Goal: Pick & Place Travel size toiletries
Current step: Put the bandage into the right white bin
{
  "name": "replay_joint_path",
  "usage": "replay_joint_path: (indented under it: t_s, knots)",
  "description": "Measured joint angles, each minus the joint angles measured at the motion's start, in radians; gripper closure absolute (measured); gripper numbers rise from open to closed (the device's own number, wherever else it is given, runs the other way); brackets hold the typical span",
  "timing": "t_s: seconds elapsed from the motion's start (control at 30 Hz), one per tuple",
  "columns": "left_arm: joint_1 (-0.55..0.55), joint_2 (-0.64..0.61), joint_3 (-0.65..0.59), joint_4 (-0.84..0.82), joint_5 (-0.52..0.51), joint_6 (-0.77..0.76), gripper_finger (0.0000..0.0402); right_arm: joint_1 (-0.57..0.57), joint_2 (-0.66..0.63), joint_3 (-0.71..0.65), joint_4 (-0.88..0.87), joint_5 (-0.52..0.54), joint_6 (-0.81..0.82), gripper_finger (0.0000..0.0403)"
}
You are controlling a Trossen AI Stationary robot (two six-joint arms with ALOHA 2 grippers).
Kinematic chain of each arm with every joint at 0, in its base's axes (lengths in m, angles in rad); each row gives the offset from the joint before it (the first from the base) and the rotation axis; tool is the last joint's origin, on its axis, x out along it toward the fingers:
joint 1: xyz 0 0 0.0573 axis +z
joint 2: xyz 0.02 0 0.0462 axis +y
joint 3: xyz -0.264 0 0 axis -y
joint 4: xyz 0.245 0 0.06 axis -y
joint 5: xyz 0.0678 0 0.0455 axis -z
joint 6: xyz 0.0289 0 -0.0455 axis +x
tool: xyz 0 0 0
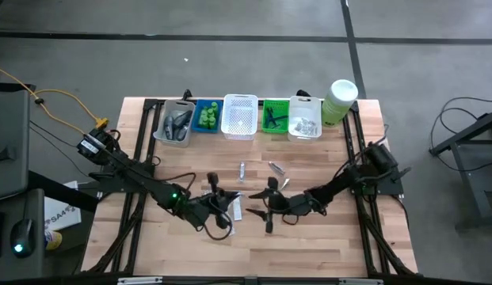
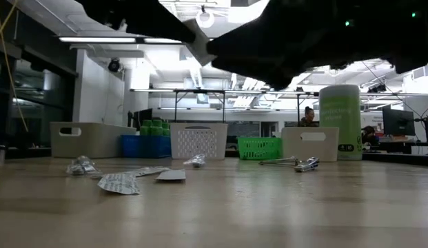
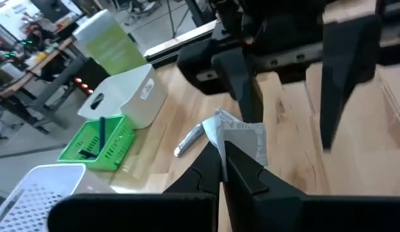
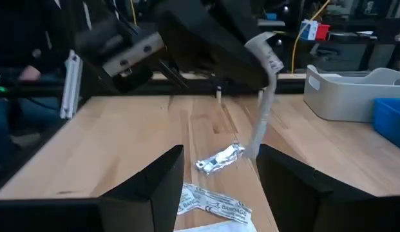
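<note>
My left gripper (image 3: pixel 223 169) is shut on a flat white sachet (image 3: pixel 241 138) above the middle of the table. In the high view the sachet (image 1: pixel 236 207) shows between both grippers. My right gripper (image 4: pixel 219 187) is open and faces the left one from the table's right, its fingers (image 3: pixel 241 84) standing beyond the sachet, apart from it. On the wood lie small silvery tubes (image 1: pixel 275 168) (image 4: pixel 219 158), another sachet (image 4: pixel 212 205) and a thin razor (image 2: pixel 279 162). Green bottles (image 1: pixel 207 117) sit in the blue basket. My left gripper pinches the white sachet by one edge (image 3: pixel 220 132) between its two fingertips. The sachet is lifted off the table and hangs slack below the fingers (image 4: pixel 263 96), seen edge-on in the right wrist view.
A row of baskets lines the far edge: grey (image 1: pixel 176 123), blue (image 1: pixel 200 107), white (image 1: pixel 239 117), green (image 1: pixel 275 117) and clear (image 1: pixel 304 120), with a pale-green canister (image 1: pixel 339 101) at the right end. Bare wood lies toward the near edge. People sit in the room beyond.
</note>
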Motion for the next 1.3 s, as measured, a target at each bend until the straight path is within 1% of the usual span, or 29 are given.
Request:
replay_joint_path:
  t_s: [0.07,0.23,0.37,0.5,0.57,0.63,0.93,1.07,1.13,1.2,1.3]
  knots:
    - [0.010,0.000,0.000,0.000,0.023,-0.001,0.0401,-0.009,0.025,0.030,-0.005,0.000,-0.004,0.0215]
    - [0.010,0.000,0.000,-0.007,0.034,-0.001,0.0401,-0.025,0.041,0.075,-0.004,0.002,-0.004,0.0215]
    - [0.010,0.000,0.000,-0.008,0.044,-0.005,0.0401,-0.030,0.041,0.083,0.003,0.048,-0.005,0.0215]
    - [0.010,0.000,0.000,-0.010,0.045,-0.007,0.0401,-0.031,0.041,0.083,-0.028,0.047,0.007,0.0220]
    - [0.010,0.000,0.000,-0.022,0.046,-0.009,0.0401,-0.030,0.041,0.083,-0.035,0.046,0.021,0.0234]
    - [0.010,0.000,0.000,-0.033,0.046,-0.013,0.0401,-0.030,0.041,0.083,-0.026,0.046,0.023,0.0255]
    - [0.010,0.000,0.000,-0.053,0.048,-0.039,0.0401,-0.030,0.041,0.083,-0.024,0.046,0.023,0.0389]
    - [0.010,0.001,0.000,-0.061,0.059,-0.054,0.0399,-0.030,0.041,0.083,-0.036,0.046,0.044,0.0399]
    - [0.010,0.001,0.000,-0.061,0.077,-0.062,0.0390,-0.030,0.041,0.083,-0.038,0.046,0.056,0.0399]
    - [0.010,0.001,0.000,-0.060,0.088,-0.062,0.0370,-0.030,0.041,0.083,-0.038,0.045,0.069,0.0399]
    - [0.010,0.001,0.000,-0.064,0.088,-0.062,0.0323,-0.030,0.041,0.083,-0.037,0.046,0.074,0.0399]
